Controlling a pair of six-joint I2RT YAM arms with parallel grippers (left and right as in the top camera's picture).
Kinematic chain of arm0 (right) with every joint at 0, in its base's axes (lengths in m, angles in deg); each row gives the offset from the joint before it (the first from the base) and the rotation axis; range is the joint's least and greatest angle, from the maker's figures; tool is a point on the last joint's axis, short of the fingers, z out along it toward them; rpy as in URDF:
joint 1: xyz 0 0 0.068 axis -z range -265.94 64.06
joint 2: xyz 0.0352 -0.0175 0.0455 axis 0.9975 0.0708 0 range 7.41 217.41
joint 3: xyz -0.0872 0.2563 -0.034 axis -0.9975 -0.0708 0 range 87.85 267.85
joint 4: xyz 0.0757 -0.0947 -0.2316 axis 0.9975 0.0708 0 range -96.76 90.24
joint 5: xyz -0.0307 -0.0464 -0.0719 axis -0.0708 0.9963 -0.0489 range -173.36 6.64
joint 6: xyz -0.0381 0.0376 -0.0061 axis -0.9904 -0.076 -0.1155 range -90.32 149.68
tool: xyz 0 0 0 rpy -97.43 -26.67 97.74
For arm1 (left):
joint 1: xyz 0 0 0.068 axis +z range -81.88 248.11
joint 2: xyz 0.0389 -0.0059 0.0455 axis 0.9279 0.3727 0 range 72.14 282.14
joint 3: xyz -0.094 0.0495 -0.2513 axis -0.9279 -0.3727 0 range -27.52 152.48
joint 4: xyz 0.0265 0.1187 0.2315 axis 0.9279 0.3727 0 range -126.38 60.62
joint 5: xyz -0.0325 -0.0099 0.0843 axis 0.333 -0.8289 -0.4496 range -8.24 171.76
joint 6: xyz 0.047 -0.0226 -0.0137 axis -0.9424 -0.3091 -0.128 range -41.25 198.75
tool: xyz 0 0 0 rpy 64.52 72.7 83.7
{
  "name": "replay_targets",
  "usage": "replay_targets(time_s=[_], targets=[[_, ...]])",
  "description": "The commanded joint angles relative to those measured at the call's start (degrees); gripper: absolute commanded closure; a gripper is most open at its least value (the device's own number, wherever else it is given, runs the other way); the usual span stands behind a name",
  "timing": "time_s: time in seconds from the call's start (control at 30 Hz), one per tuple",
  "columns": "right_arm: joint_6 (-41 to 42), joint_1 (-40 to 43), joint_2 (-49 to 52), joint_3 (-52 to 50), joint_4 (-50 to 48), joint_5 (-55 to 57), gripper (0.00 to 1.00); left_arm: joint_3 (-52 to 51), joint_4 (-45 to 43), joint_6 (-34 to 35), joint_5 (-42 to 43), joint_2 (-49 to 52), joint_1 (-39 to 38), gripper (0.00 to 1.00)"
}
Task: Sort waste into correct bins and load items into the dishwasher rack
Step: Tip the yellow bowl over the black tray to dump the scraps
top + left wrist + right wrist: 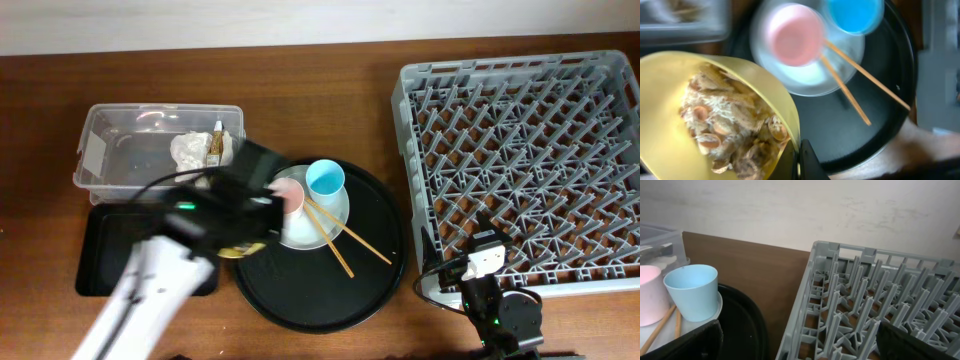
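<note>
The left claw [800,159] grips the yellow bowl [665,85] by its rim at the round tray's [880,125] left edge. The right claw [800,344] gapes open.

table [330,70] | clear box [160,110] | flat black tray [100,250] | round tray [375,270] | grey rack [412,150]

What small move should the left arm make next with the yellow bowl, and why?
Probably carry the yellow bowl over the shallow black tray and tip it: the left pincer grips its rim, scraps fill it, and the clear box holds the napkin.
</note>
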Motion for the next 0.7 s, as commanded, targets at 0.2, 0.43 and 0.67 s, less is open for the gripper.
replay_targets(time_s=[0.2,0.43,0.67], targets=[[0.5,-0.1,-0.4,-0.3,0.3,0.7,0.01,-0.3,1.1,-16.7,23.4,-4.5,36.8,1.00],[0.5,-0.1,-0.4,-0.3,0.2,0.7,0.01,-5.7,-0.6,-20.8,34.2,-4.5,50.1,1.00],[0.5,-0.1,-0.4,-0.3,0.2,0.5,0.01,-16.5,-11.1,-20.8,47.7,-4.5,59.5,1.00]])
